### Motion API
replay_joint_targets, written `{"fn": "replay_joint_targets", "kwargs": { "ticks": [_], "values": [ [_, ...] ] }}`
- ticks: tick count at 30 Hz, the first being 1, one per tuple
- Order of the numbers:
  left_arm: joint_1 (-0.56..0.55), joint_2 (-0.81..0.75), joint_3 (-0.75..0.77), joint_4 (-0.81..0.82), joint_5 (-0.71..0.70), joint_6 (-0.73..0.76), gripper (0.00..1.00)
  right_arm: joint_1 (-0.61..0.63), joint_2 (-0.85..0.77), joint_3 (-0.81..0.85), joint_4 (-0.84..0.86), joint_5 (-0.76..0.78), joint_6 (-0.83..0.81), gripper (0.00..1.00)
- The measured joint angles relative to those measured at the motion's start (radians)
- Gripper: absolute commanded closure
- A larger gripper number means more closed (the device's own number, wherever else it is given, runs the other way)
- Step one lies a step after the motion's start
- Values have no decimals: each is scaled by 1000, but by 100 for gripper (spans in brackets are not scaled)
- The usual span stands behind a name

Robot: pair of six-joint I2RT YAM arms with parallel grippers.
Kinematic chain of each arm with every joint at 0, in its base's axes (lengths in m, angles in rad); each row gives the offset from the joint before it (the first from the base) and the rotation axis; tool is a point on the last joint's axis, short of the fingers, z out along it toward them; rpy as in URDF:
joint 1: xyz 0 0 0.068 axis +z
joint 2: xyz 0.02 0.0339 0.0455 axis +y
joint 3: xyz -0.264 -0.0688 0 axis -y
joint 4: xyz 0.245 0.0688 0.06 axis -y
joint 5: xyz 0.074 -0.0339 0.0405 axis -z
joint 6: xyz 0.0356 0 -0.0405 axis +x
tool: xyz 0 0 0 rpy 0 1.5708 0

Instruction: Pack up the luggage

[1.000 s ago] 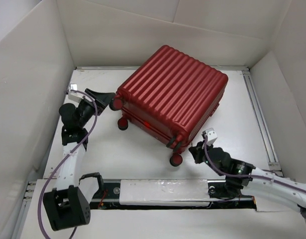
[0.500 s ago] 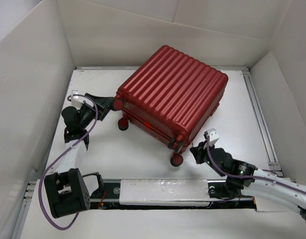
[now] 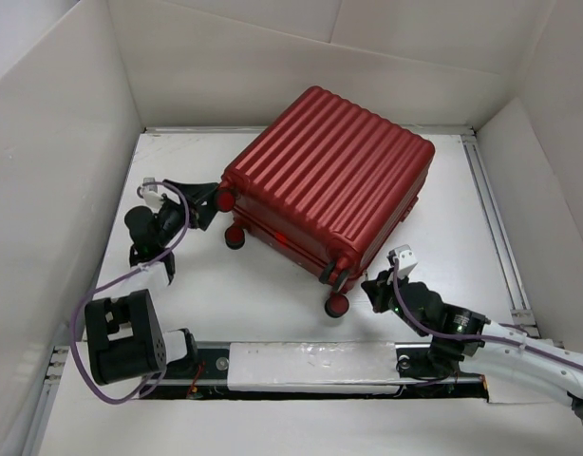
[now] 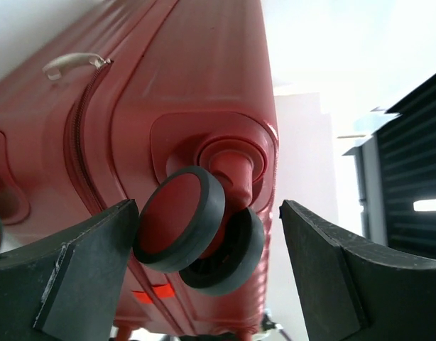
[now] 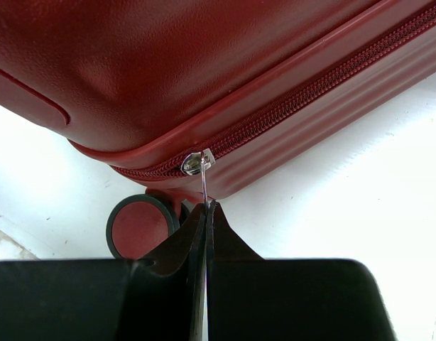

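Luggage (image 3: 329,180) closed, centre toward 12 o'clock, top view. Left gripper (image 3: 204,201) has crept in at its 9 o'clock corner; right gripper (image 3: 372,285) unmoved at 5 o'clock. White walls (image 3: 54,142) close by.
Left wrist: jaws spread astride wheel (image 4: 179,227), maybe touching.
Right wrist: pressed together, pinching zipper pull (image 5: 197,165); likely bracing to unzip.

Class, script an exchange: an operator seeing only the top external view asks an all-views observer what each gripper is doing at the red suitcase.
Operator: Is anything held on the right?
Observer: Yes, the right gripper is shut on the zipper pull of the suitcase.
Operator: And on the left?
Observer: The left gripper is open, its fingers either side of a twin caster wheel.
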Motion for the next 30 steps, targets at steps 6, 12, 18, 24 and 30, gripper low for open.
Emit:
{"fn": "replay_joint_targets", "kwargs": {
  "ticks": [6, 12, 18, 24, 30],
  "values": [
    [0, 33, -30, 97, -4, -114, 21, 0, 0, 0, 0, 0, 0, 100],
    [13, 57, -78, 146, -6, -164, 20, 0, 0, 0, 0, 0, 0, 100],
    [18, 117, -84, 212, -6, -208, 22, 0, 0, 0, 1, -1, 0, 100],
    [17, 133, -84, 267, -6, -247, 33, 0, 0, 0, 2, -2, 0, 100],
    [9, 171, -82, 332, -6, -293, 59, 0, 10, 0, 9, -2, 0, 100]
  ]
}}
